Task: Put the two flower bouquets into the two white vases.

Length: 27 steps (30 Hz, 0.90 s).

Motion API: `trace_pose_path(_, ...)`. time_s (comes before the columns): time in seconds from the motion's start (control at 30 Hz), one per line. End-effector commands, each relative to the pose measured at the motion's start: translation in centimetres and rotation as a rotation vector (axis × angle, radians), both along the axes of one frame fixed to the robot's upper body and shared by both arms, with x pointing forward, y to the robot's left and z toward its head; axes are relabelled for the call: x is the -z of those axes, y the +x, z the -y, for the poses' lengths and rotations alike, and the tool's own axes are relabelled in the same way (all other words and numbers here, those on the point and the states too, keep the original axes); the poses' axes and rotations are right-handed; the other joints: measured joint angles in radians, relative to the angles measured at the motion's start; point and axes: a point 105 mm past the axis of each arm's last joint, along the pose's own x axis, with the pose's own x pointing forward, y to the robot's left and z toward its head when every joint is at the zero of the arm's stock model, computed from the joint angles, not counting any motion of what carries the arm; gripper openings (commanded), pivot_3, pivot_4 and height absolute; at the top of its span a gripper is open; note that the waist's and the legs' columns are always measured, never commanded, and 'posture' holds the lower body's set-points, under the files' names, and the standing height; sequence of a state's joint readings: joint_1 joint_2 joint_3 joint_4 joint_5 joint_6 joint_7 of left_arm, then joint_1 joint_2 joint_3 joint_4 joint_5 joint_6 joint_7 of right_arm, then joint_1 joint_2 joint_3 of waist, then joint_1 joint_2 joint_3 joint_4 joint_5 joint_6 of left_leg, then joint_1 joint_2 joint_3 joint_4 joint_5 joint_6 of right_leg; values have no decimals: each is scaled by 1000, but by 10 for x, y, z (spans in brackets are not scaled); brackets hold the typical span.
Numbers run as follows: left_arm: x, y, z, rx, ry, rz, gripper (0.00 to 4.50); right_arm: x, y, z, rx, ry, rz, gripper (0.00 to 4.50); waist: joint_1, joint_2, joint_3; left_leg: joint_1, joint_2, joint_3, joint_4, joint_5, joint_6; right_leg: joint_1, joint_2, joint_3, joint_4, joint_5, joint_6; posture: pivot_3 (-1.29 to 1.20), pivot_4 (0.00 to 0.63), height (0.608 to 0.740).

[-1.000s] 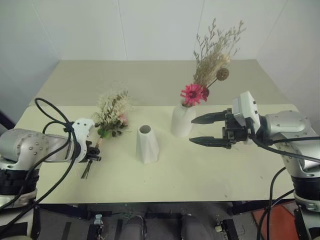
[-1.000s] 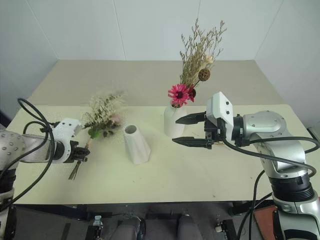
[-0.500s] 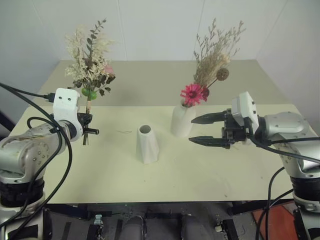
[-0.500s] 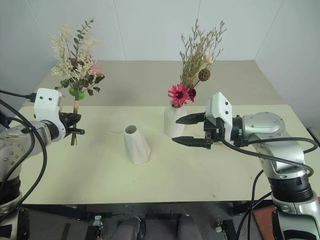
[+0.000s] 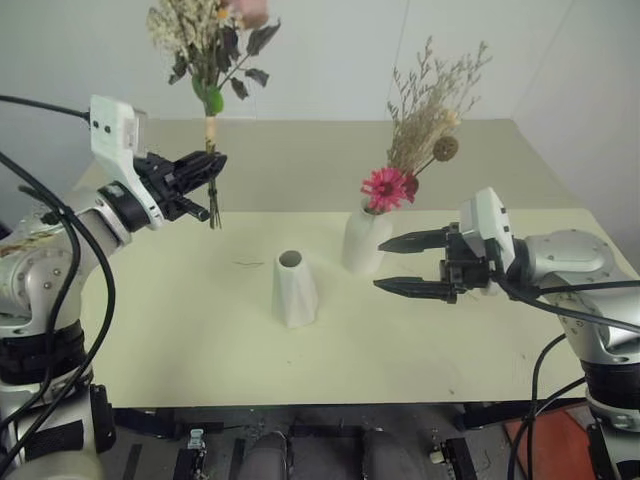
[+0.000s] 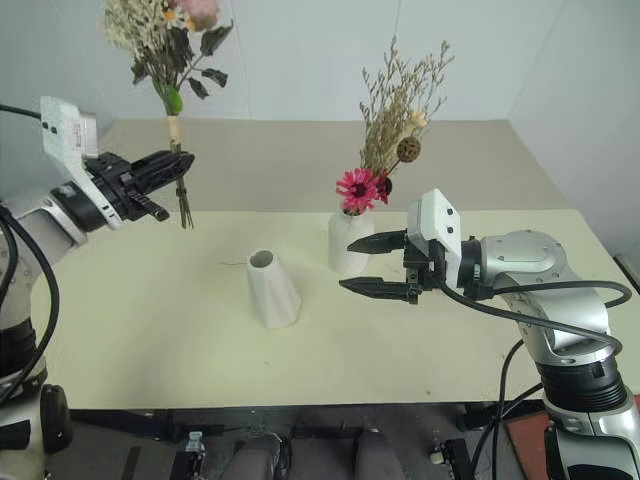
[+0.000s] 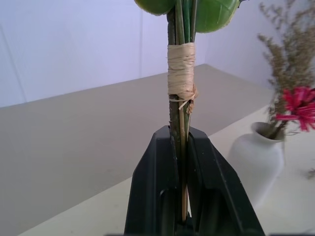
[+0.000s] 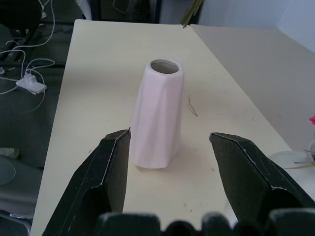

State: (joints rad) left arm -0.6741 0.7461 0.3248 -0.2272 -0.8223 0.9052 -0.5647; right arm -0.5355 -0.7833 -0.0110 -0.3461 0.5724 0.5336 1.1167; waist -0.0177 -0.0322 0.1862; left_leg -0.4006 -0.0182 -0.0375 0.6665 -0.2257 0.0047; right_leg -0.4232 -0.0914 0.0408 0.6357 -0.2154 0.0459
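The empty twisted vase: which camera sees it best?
The right wrist view: the faceted vase stands whole and close, its open mouth plain, framed between the open right gripper fingers. Both head views show it small, mid-table. The left wrist view looks at stems instead.

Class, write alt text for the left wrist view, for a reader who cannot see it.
The left pincer is shut on the stems of an upright rose bouquet bound with tan twine. Beyond it, a rounded white vase holding a magenta daisy bouquet stands on the beige table.
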Motion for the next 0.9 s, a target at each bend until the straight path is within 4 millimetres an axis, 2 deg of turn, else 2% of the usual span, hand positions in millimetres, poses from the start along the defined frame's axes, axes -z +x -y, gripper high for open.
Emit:
trace_pose_path(0.03,-27,-21,18,209,-22,133,17,-12,-3,1,12,34,30,3139,1,0,0,0,0,0,0,0,0,0,0,0,0,0,0,0,150,740)
trace_pose_path(0.27,-34,-29,33,371,-103,253,17,-9,-4,1,41,49,10,3139,3,0,0,0,0,0,1,0,0,1,0,0,0,0,0,0,150,740)
trace_pose_path(0.43,-36,-29,48,454,-129,268,17,-8,-4,2,54,52,7,3139,4,0,0,-1,0,0,2,0,0,1,0,0,0,0,0,0,150,740)
trace_pose_path(0.63,-21,-31,64,527,-141,220,17,-7,-6,1,62,57,6,3139,1,0,0,0,0,0,2,0,0,1,0,0,1,0,0,0,150,740)
trace_pose_path(0.9,8,-33,72,559,-98,147,17,-8,-8,2,71,62,7,3139,3,0,0,0,0,0,2,0,0,1,0,0,0,0,0,0,150,740)
